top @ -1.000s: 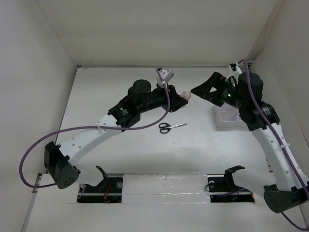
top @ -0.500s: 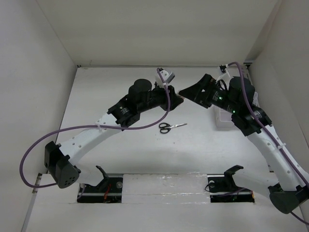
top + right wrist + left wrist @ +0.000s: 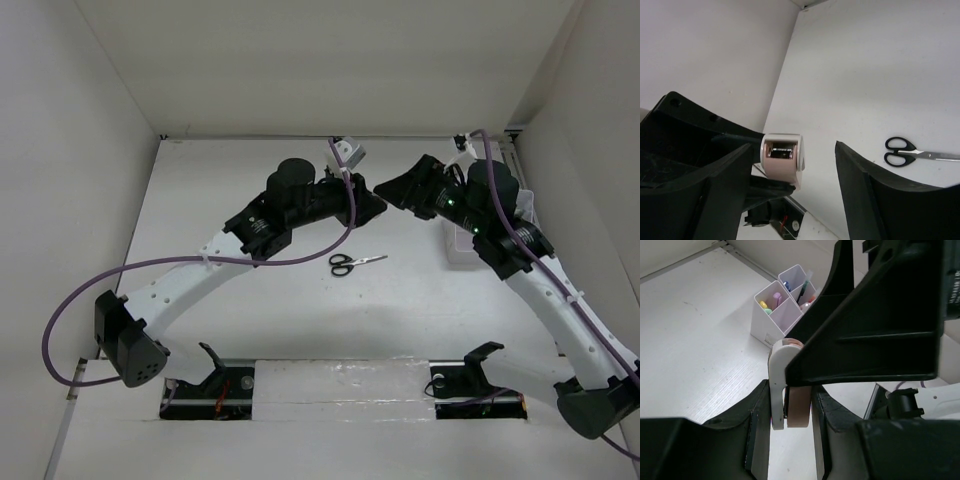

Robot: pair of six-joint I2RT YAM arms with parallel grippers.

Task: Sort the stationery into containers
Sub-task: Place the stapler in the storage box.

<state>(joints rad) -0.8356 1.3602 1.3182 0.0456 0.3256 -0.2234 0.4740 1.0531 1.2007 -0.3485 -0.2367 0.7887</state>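
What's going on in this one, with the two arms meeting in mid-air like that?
It looks like a handover above the table. The left gripper is clamped on a small pink-and-white item. The right gripper has its open jaws on either side of that item, not gripping it yet. Black-handled scissors lie unsorted on the table. The white containers beside the right arm already hold markers and pens.

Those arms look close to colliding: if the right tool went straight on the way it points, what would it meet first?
Most likely the small pink-and-white piece pinched in the left tool: it sits between the open fingers of the right tool, seemingly untouched, though depth is unclear.
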